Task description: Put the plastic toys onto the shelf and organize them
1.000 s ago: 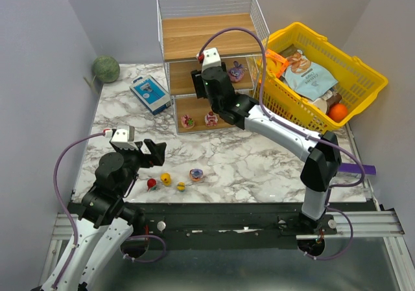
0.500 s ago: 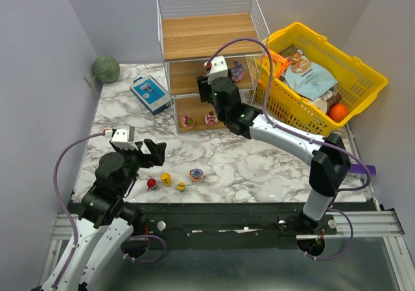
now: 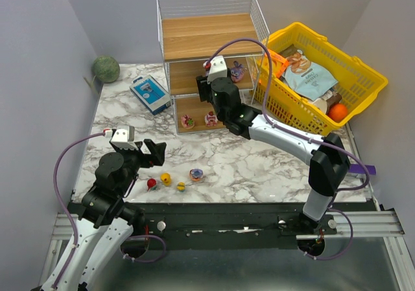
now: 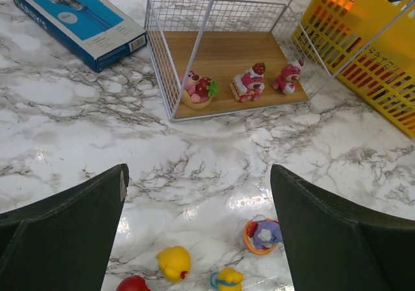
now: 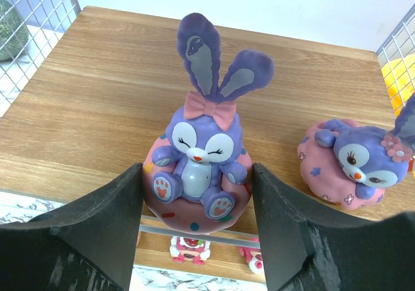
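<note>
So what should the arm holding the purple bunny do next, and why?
Probably open the right gripper slightly and let go. The purple bunny looks upright, resting on the middle board of the shelf, beside the lying bunny, while the fingers hug both sides of its pink base. It seems placed, so releasing before backing out should leave it standing.

Lying bunny toy (image 5: pixel 353 164) — one ear cut off by the edge.

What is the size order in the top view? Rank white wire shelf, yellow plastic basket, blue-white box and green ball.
1. white wire shelf and yellow plastic basket, too alike to rank
2. blue-white box
3. green ball
</note>
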Robot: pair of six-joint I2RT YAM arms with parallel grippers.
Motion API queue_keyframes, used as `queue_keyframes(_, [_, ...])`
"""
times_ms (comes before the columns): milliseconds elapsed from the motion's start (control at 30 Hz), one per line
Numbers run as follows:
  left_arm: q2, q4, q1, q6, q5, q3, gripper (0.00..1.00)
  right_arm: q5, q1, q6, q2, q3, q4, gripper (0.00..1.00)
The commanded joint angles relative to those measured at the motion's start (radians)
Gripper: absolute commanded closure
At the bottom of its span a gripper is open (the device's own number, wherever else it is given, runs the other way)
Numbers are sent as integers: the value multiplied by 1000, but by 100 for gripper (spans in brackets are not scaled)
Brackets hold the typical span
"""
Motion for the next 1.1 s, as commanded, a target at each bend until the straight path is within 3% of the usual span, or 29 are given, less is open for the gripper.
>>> queue_keyframes(0, [-2, -16, 5, 3, -20, -4, 1, 19, -5, 23, 11, 17, 20, 44])
queue_keyframes(767, [-12, -21, 5, 1, -30, -4, 1, 46, -5, 23, 33, -6, 68, 22])
queue_keyframes(1067, [-12, -21, 5, 0, -30, -4, 1, 16, -7, 19, 14, -6, 68, 20])
